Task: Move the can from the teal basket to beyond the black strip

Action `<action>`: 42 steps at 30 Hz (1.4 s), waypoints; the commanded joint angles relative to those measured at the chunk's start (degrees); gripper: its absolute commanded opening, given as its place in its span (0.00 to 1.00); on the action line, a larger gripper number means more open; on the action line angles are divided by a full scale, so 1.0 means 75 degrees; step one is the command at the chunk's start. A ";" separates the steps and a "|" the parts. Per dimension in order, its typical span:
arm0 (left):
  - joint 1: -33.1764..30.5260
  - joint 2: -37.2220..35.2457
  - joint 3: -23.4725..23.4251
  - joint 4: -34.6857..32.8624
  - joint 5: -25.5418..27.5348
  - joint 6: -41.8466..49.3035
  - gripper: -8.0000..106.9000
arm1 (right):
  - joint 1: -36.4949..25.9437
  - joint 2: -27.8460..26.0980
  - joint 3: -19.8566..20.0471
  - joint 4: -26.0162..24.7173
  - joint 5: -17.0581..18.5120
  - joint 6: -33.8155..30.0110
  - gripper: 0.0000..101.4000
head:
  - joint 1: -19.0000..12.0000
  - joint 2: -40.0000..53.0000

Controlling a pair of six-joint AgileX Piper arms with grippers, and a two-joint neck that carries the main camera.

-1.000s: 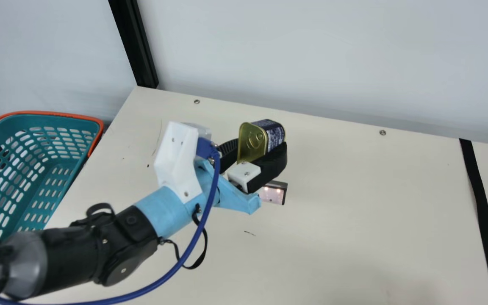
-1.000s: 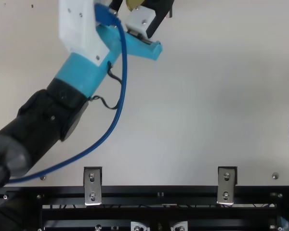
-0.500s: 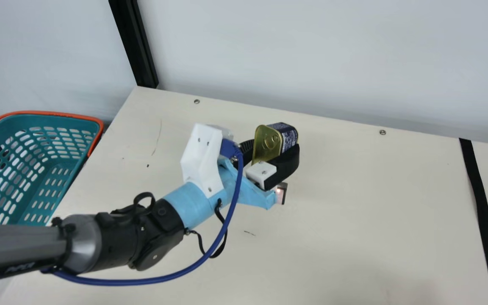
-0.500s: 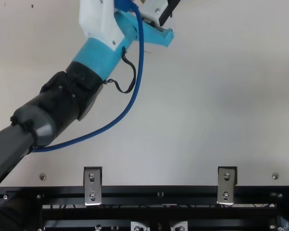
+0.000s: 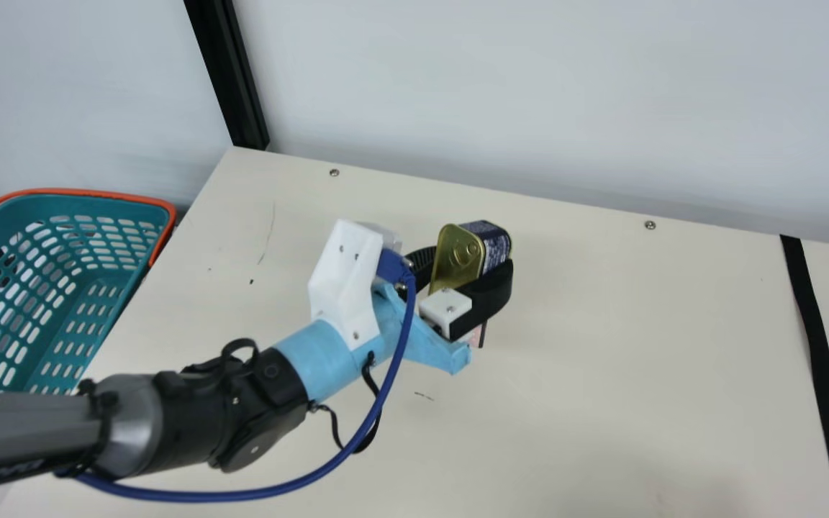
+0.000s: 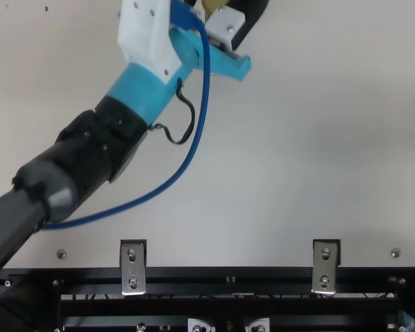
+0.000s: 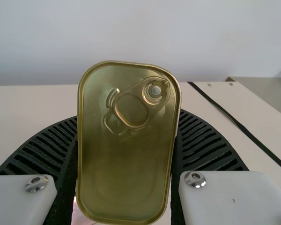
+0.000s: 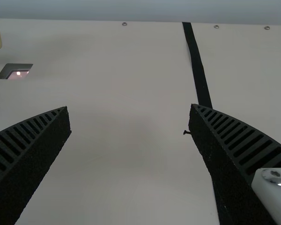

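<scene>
In the main view my left gripper (image 5: 463,277) is shut on the can (image 5: 455,253), a rounded gold tin with a dark label, held up over the table's left half. The left wrist view shows the can's (image 7: 126,159) pull-tab face between both fingers of my left gripper (image 7: 127,140). The teal basket (image 5: 105,280) with an orange rim stands at the far left, apart from the can. Well to the can's right runs the black strip (image 5: 817,352). My right gripper (image 8: 129,108) is wide open with nothing between its fingers; beyond them lies the strip (image 8: 196,61).
A small rectangular cut-out (image 8: 14,71) with a pinkish glow lies in the table, close to the held can. Behind the table rises a pale wall (image 5: 529,93), with a black post (image 5: 231,79) at its left. Metal brackets (image 6: 133,266) sit along the table's near edge.
My left arm has carried the can a short way to the right, then slightly down in the main view over the last half second. The grip looks unchanged.
</scene>
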 commanded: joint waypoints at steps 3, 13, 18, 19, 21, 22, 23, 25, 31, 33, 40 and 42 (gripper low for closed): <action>-0.0032 -0.0786 0.0384 0.0400 0.0394 -0.0183 0.16 | 0.0000 0.0000 0.0000 0.0000 0.0000 0.0000 1.00 | -0.0012 -0.0032; -0.0224 -0.2435 0.1154 0.1744 0.1238 -0.1326 0.16 | 0.0000 0.0000 0.0000 0.0000 0.0000 0.0000 1.00 | -0.0012 -0.0032; -0.0358 -0.2705 0.1328 0.2009 0.1452 -0.1588 0.16 | 0.0000 0.0000 0.0000 0.0000 0.0000 0.0000 1.00 | -0.0012 -0.0032; -0.0358 -0.2776 0.1329 0.2111 0.1496 -0.1646 0.16 | 0.0008 -0.0004 -0.0001 -0.0012 0.0004 0.0014 1.00 | -0.0012 -0.0032; -0.0358 -0.2827 0.1329 0.2129 0.1481 -0.1687 0.16 | 0.0063 0.0034 -0.0036 0.0047 0.0001 0.0026 1.00 | -0.0012 -0.0032; -0.0358 -0.2827 0.1329 0.2115 0.1481 -0.1687 0.16 | 0.0109 0.0074 -0.0083 0.0090 -0.0023 0.0031 1.00 | -0.0012 -0.0032; -0.0358 -0.2827 0.1329 0.2115 0.1495 -0.1687 0.16 | 0.0163 0.0135 -0.0159 0.0151 -0.0061 0.0040 1.00 | -0.0012 -0.0032; -0.0358 -0.2827 0.1329 0.2115 0.1495 -0.1687 0.16 | 0.0299 0.0323 -0.0363 0.0305 -0.0191 0.0027 1.00 | -0.0012 -0.0032; -0.0358 -0.2827 0.1329 0.2115 0.1496 -0.1687 0.16 | 0.0881 0.1243 -0.1255 0.0935 -0.0788 -0.0186 1.00 | -0.0012 -0.0032; -0.0358 -0.2827 0.1329 0.2115 0.1496 -0.1687 0.16 | 0.1146 0.1691 -0.1604 0.1176 -0.1070 -0.0251 1.00 | -0.0012 -0.0032; -0.0358 -0.2827 0.1329 0.2115 0.1496 -0.1687 0.16 | 0.2123 0.3034 -0.2623 0.2141 -0.1785 -0.0493 1.00 | -0.0012 -0.0032; -0.0358 -0.2827 0.1329 0.2115 0.1496 -0.1687 0.16 | 0.2414 0.3400 -0.2820 0.2350 -0.1981 -0.0549 1.00 | -0.0012 -0.0032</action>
